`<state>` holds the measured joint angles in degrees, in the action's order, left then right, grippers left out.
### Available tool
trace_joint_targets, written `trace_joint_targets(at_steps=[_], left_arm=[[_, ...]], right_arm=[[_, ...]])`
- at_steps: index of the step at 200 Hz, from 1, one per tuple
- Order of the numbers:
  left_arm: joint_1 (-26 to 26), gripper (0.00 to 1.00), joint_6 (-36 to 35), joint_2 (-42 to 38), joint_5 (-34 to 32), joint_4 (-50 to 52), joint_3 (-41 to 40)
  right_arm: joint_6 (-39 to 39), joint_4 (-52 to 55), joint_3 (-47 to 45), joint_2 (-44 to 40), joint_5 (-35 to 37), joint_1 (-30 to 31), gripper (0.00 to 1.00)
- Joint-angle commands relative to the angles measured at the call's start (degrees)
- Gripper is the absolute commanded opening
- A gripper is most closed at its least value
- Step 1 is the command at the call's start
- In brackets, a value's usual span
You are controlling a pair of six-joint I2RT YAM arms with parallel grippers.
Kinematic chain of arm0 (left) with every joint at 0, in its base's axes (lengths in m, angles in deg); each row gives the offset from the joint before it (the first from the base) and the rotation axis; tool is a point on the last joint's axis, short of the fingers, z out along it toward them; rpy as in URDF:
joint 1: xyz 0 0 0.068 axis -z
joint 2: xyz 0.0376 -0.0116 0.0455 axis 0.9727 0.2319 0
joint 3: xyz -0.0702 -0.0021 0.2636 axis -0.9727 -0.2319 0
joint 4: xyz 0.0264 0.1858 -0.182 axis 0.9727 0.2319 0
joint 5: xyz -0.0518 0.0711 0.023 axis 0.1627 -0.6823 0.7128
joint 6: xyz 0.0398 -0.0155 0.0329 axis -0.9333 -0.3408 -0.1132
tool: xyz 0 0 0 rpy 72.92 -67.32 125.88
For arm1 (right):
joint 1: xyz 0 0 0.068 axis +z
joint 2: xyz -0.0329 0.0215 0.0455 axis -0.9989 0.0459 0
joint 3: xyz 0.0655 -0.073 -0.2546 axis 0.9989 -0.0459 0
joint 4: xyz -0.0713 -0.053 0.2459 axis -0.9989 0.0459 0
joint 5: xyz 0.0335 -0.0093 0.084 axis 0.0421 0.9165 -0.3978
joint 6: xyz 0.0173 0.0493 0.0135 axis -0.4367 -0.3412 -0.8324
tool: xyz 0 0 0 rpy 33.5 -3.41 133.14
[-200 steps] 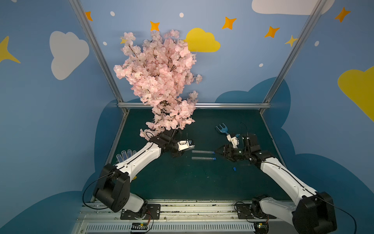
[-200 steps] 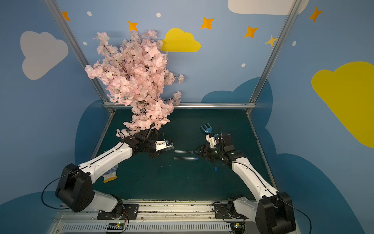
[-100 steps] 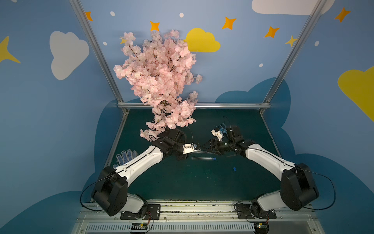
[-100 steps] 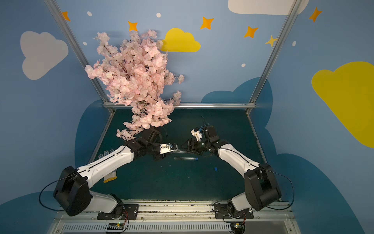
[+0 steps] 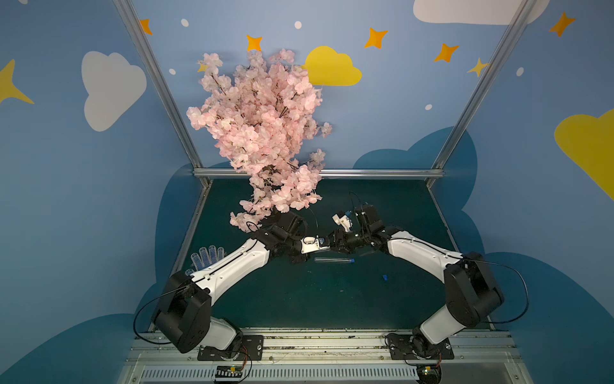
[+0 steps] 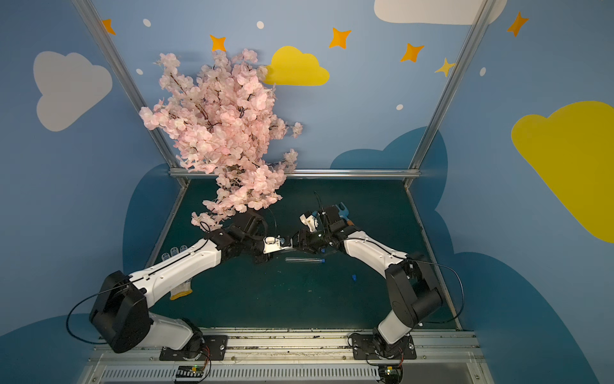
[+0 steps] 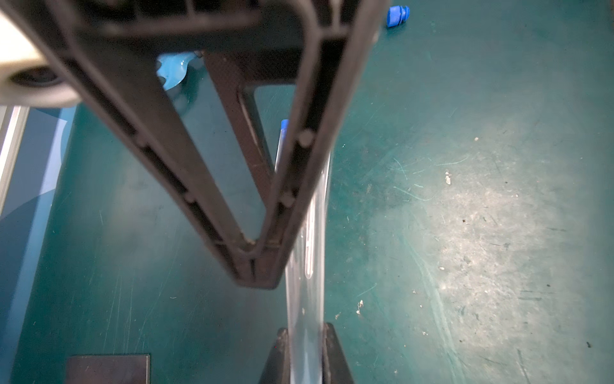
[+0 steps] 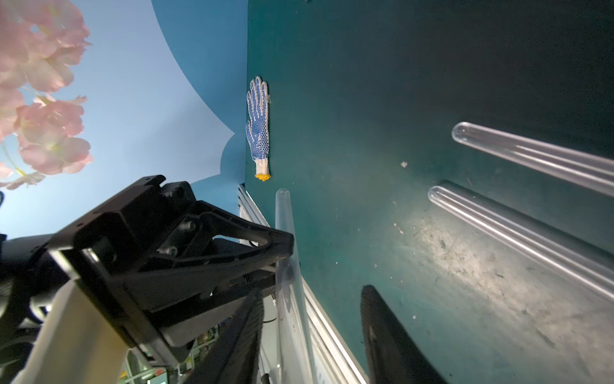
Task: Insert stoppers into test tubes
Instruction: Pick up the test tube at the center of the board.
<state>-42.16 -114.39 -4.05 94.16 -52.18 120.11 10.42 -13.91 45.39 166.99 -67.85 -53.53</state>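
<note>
One loose stopper is seen nearest, lying on the green bench well apart from both hands. Just beyond it a stoppered test tube is laid flat, with a fitted stopper seen in its right end. In the right wrist view two lying tubes are shown side by side.

Just behind, the two hands are found tip to tip over mid-bench. A held test tube is clamped by the closed left hand and is pointed towards the right arm; its rounded end is shown past the left fingers. The right hand is spread open around this tube: one finger is set just beside it, the other well apart. Whether a stopper is seated in the tube's other end cannot be told.

At the bench's left edge a dotted work glove is laid. Farther back, a blue garden fork is partly hidden behind the right wrist, and a pink blossom tree is stood at the far left.
</note>
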Motion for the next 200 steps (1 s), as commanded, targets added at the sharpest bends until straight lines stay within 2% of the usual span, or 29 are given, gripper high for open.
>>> trace_joint_targets(at_steps=[1,24,129,146,175,190,200], left_arm=[[0.28,0.07,-0.04,0.82,0.42,0.67,1.18],[0.28,0.07,0.14,1.46,-2.14,1.53,1.95],[0.36,0.08,0.72,2.15,-2.64,2.04,2.73],[0.35,0.14,2.45,1.41,-3.17,1.85,2.49],[-0.31,0.36,3.14,-1.88,-1.65,0.36,-0.83],[-0.89,0.4,3.05,-4.36,-0.46,-1.38,-3.23],[-1.45,0.4,3.43,-6.35,2.88,-3.21,-5.11]], right_arm=[[0.15,0.69,2.1,1.15,-0.61,1.14,0.43],[-0.03,0.6,2.38,1.85,-0.44,1.65,0.38],[-0.27,-0.07,2.35,2.65,-1.68,2.15,0.13],[-0.22,-0.2,2.26,2.16,-1.78,2.1,0.09],[-0.08,-0.9,1.65,0.35,-2.36,2.02,0.07],[0.87,-0.33,1.4,-0.3,-3.55,1.93,0.06],[1.82,0.47,1.22,-0.77,-4.32,1.93,0.06]])
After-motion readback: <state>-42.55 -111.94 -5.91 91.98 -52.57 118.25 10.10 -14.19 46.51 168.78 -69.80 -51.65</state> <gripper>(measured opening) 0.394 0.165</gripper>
